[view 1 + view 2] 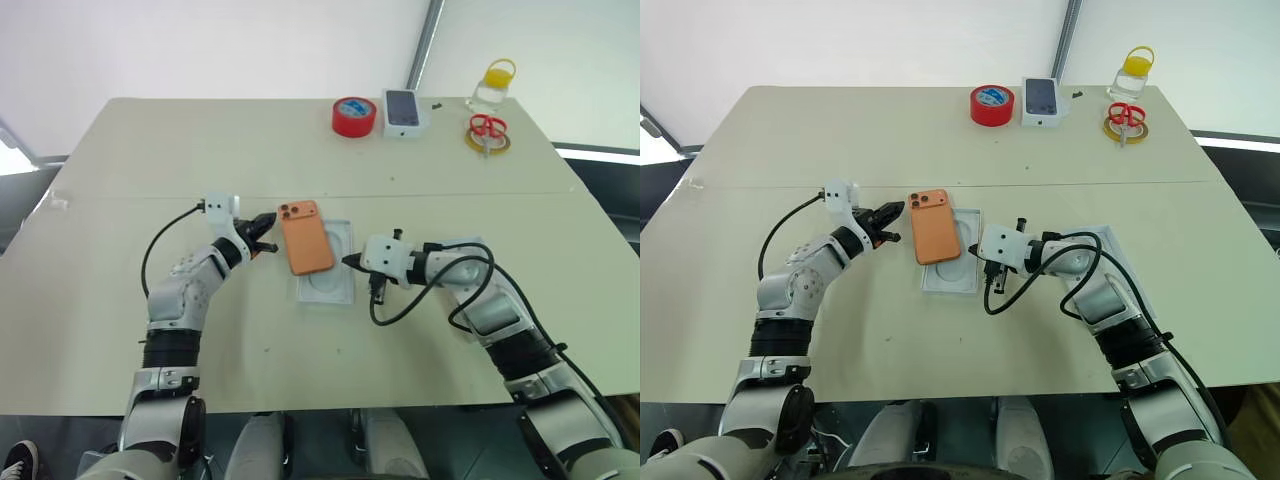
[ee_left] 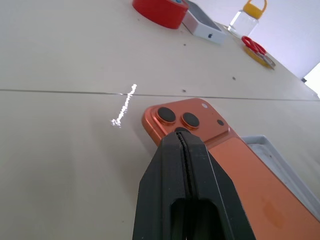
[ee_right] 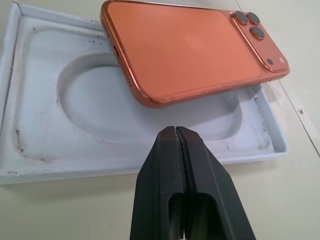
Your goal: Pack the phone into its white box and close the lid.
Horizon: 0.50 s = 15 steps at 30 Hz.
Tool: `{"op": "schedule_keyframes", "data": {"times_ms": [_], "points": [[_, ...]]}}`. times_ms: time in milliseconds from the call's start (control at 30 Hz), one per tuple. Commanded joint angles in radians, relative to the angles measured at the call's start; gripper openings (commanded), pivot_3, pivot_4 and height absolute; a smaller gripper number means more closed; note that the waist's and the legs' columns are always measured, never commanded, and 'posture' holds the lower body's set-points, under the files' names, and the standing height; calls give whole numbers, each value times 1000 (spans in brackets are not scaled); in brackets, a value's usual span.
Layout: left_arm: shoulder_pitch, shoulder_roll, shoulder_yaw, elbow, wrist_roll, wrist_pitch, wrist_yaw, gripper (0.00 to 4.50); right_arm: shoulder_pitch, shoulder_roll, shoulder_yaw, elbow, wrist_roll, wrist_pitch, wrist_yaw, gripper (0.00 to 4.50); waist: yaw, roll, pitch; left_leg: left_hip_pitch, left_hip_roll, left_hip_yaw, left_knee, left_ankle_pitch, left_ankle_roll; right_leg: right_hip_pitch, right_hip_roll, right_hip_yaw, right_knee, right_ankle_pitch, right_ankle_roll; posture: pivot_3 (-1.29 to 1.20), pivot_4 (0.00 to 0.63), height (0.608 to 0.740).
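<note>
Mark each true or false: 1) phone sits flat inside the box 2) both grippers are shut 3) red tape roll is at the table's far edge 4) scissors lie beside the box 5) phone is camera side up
1) False. The phone lies askew, half on the rim of the box, overhanging its left side.
2) True. The left gripper and the right gripper both have their fingers pressed together.
3) True. The tape roll sits at the far edge.
4) False. The scissors lie at the far right, away from the box.
5) True. The lenses face up.

Bare table (image 1: 150, 160) all round — phone (image 1: 306, 236) overhanging white box (image 1: 340, 290).
</note>
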Motion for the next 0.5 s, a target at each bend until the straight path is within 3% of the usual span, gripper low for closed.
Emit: {"op": "schedule_keyframes", "data": {"times_ms": [33, 200, 500], "points": [[-12, 35, -14, 51, 70, 2, 62, 23, -15, -1, -15, -8, 0, -21, -10, 0, -1, 0, 0, 0, 0, 0, 0, 0, 0, 0, 0, 0, 0, 0, 0, 0, 150, 740], [-59, 9, -58, 129, 137, -93, 85, 23, -17, 0, -13, 0, -1, -25, -11, 0, 8, 0, 0, 0, 0, 0, 0, 0, 0, 0, 0, 0, 0, 0, 0, 0, 150, 740], [-267, -75, -76, 508, 248, -340, 141, 23, -13, 4, -8, -11, -9, -23, -17, 0, 23, 0, 0, 0, -1, 0, 0, 0, 0, 1, 0, 0, 0, 0, 0, 0, 150, 740]]}}
